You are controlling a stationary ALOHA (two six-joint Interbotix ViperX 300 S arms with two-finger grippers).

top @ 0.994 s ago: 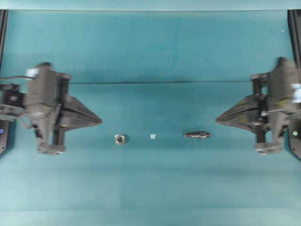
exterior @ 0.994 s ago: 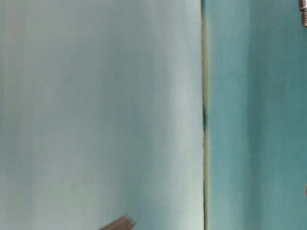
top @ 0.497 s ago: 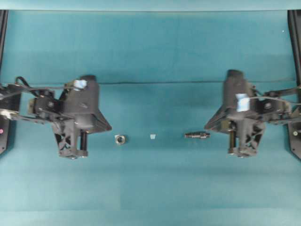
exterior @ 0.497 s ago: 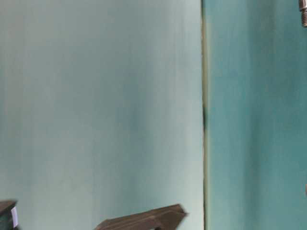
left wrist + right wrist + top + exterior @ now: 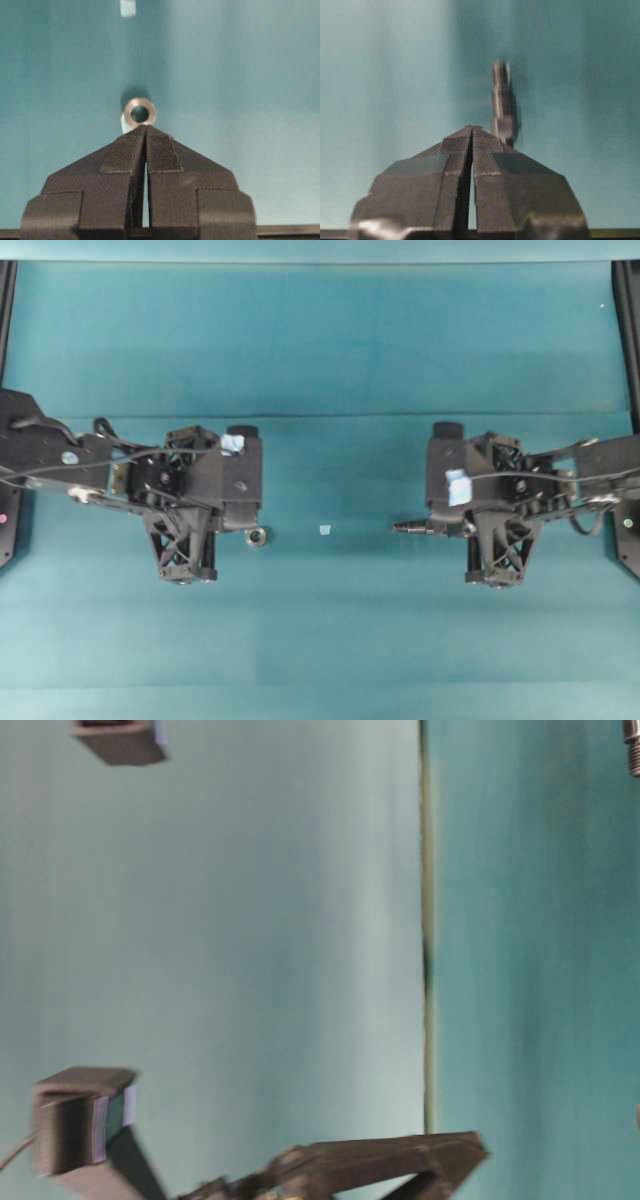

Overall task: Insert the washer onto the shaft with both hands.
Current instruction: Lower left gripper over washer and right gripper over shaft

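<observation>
1. A teal mat (image 5: 320, 350) covers the table; a thin dark seam crosses it from side to side in the overhead view.
2. A tiny pale scrap (image 5: 324, 530) lies between the 2 task parts, clear of both. In the left wrist view it shows at the top edge, beyond the ring.
3. The washer (image 5: 258, 536), a small silvery ring with a dark hole, lies flat on the mat just off the inner edge of the left arm's body.
4. In the left wrist view the washer lies just past the closed tips; a small pale fleck sits against its left rim.
5. The shaft (image 5: 415, 527), a short dark stepped rod, lies flat; its outer end is hidden under the right arm's body, its narrow end points toward the centre.
6. Nothing lies between washer and shaft except the scrap.
7. The left gripper (image 5: 145, 128) has its 2 fingers pressed together, holding nothing, tips aimed down toward the washer.
8. The right gripper (image 5: 472, 129) is likewise fully closed and empty; the shaft runs away from its tips, slightly to their right.
9. Both arms reach inward from the table's sides, bodies tilted over their parts.
10. The table-level view is blurred; only dark gripper parts and the shaft's tip show.
</observation>
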